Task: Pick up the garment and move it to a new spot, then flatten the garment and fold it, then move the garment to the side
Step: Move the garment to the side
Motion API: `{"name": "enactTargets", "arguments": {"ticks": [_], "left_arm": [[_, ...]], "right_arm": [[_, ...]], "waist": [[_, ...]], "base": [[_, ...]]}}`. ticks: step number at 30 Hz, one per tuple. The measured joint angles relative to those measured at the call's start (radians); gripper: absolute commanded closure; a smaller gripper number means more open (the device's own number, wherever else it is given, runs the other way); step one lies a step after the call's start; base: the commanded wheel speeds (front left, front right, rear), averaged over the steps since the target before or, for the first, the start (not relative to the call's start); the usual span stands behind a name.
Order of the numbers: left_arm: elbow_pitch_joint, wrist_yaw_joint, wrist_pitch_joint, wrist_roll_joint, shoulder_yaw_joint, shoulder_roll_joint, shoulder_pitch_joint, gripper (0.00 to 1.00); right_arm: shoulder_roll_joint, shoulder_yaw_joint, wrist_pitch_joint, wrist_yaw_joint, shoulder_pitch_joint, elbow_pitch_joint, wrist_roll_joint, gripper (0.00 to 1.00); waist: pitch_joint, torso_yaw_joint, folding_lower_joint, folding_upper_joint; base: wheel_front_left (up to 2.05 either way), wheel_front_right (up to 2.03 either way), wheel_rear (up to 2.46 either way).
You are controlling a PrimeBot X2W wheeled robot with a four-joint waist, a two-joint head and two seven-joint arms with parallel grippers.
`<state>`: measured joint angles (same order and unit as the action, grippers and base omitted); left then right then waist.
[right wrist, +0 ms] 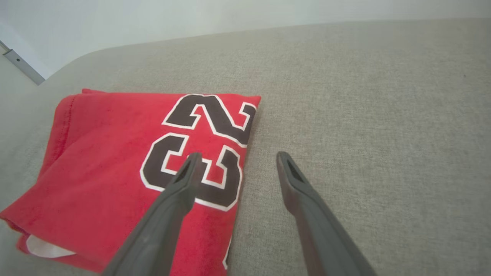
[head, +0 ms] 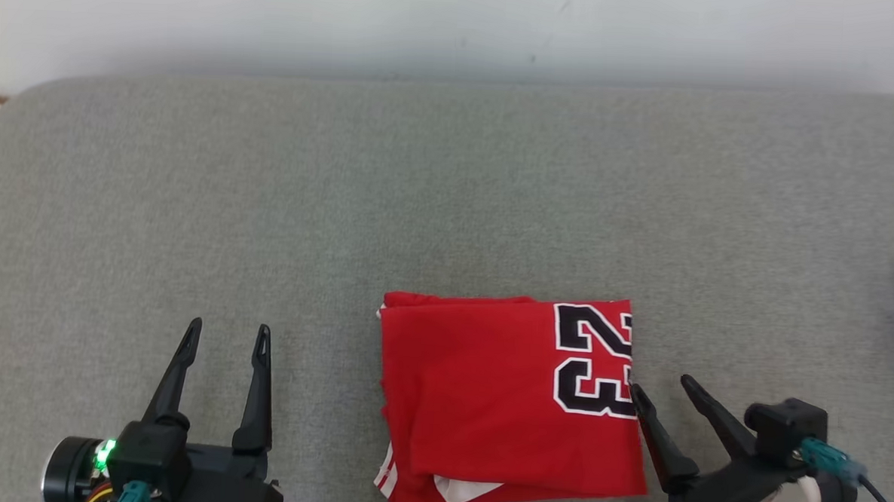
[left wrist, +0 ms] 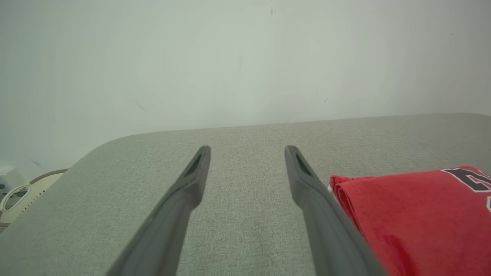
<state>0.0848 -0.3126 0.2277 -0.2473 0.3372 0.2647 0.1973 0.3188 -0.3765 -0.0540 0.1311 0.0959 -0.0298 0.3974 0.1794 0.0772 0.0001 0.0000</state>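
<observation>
Neatly folded, the garment point(head: 508, 404) lies between the released left hand point(head: 230, 325) and, just beside it, the released right hand point(head: 659, 383).

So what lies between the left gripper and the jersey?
Just bare grey surface. The head view shows nothing lying on the stretch between the open left gripper and the jersey.

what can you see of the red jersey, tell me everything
The red jersey is folded into a roughly square stack of soft, knit-looking fabric, with a black 23 outlined in white along its right edge and white trim peeking out at the near edge. It lies flat on the grey padded surface. The open right tool is poised at its right edge; contact unclear.
</observation>
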Motion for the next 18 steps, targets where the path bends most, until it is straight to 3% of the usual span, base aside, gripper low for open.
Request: {"name": "enactTargets", "arguments": {"ticks": [9,10,12,18], "left_arm": [[-0.02,0.002,0.017,0.0,0.001,-0.016,0.035,0.0],[-0.022,0.002,0.019,0.001,0.002,-0.017,0.037,0.0],[-0.024,0.002,0.02,0.002,0.001,-0.018,0.042,0.0],[-0.025,-0.006,0.026,0.003,-0.009,-0.017,0.049,0.0]], "right_arm": [[0.023,-0.093,-0.017,0.0,0.117,-0.156,0.068,0.0],[0.025,-0.101,-0.018,0.0,0.127,-0.163,0.078,0.55],[0.031,-0.117,-0.029,0.0,0.151,-0.178,0.094,1.0],[0.076,-0.135,-0.023,0.0,0.167,-0.131,0.081,1.0]], "waist": [[0.067,0.035,0.0,0.0],[0.072,0.037,0.0,0.0],[0.08,0.04,0.0,0.0],[0.087,0.024,0.0,0.0001]], "base": [[0.0,0.0,0.0],[0.0,0.0,0.0],[0.0,0.0,0.0],[0.0,0.0,0.0]]}}
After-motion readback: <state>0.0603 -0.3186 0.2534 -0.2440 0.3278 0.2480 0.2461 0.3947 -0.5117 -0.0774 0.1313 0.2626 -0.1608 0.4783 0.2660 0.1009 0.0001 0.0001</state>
